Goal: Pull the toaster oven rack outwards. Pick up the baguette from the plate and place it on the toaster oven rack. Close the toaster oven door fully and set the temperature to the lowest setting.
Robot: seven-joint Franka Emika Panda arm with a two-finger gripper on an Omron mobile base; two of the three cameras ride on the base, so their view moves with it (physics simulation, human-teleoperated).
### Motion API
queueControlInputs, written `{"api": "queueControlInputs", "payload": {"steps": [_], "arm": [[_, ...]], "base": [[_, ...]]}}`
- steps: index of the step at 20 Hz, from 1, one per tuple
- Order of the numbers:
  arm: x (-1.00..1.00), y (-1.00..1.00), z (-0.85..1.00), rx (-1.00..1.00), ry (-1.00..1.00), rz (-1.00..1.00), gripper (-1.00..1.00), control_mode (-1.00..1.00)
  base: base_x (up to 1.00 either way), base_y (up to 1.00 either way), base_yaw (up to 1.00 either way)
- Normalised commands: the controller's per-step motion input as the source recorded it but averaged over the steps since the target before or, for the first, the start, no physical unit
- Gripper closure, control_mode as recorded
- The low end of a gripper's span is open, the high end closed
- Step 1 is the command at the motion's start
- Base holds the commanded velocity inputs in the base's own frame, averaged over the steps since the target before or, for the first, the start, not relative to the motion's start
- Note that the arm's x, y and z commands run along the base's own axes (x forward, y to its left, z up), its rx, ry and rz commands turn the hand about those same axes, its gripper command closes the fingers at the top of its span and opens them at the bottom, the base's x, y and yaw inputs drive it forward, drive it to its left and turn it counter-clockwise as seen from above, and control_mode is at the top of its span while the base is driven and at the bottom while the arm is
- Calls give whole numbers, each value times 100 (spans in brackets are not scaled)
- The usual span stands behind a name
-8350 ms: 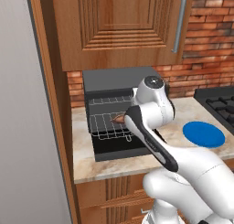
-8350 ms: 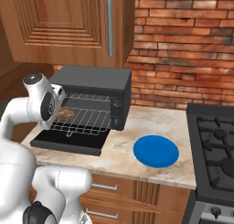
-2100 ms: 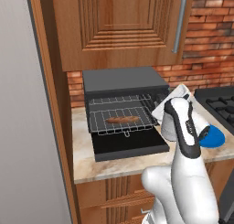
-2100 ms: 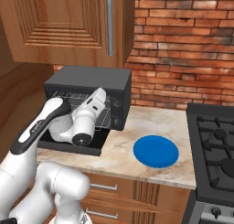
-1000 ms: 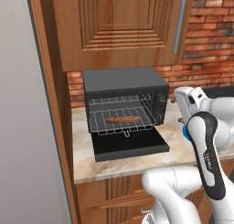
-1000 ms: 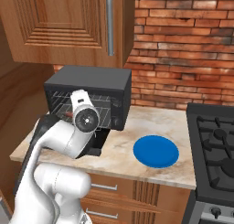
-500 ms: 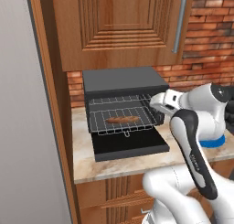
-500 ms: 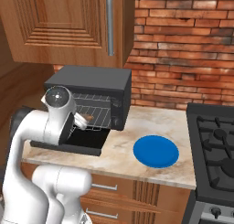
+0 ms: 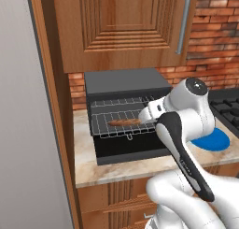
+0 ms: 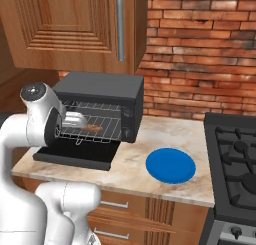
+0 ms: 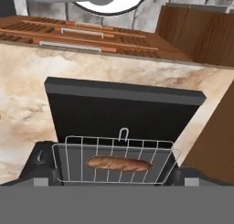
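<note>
The dark grey toaster oven (image 9: 123,89) (image 10: 100,90) stands on the counter with its door (image 9: 132,147) (image 10: 74,156) (image 11: 123,109) lying open and flat. Its wire rack (image 9: 122,121) (image 10: 91,127) (image 11: 114,160) sits almost wholly inside. On the rack lies the brown baguette (image 9: 124,123) (image 10: 94,127) (image 11: 119,163). My gripper (image 9: 146,115) (image 10: 74,120) hovers open in front of the rack's middle, holding nothing. To the right of the oven, the blue plate (image 9: 213,140) (image 10: 170,165) sits bare on the counter.
A wooden wall cabinet (image 9: 126,27) (image 10: 75,24) hangs low over the oven. A black stove (image 10: 235,159) (image 9: 227,109) stands to the right of the plate. A tall wooden panel (image 9: 51,106) closes off the counter's left end. Brick wall (image 10: 200,54) runs behind.
My arm has swung back left from the plate's side, bringing the hand in front of the rack's middle. Baguette, rack and open door have not moved.
</note>
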Motion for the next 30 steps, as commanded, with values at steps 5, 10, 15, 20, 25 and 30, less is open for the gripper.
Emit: {"api": "queueControlInputs", "payload": {"steps": [5,10,15,20,25,30], "arm": [[-7,10,-27,-20,0,13,-100,-100],[-4,0,-34,0,0,-2,-100,-100],[0,0,-40,9,3,-15,-100,-100],[0,0,-18,9,0,-17,-100,-100],[0,3,-2,1,0,-11,-100,-100],[0,17,0,0,0,-3,-100,-100]], "base": [[0,0,0],[0,0,0],[0,0,0],[0,0,0],[0,0,0],[0,0,0]]}}
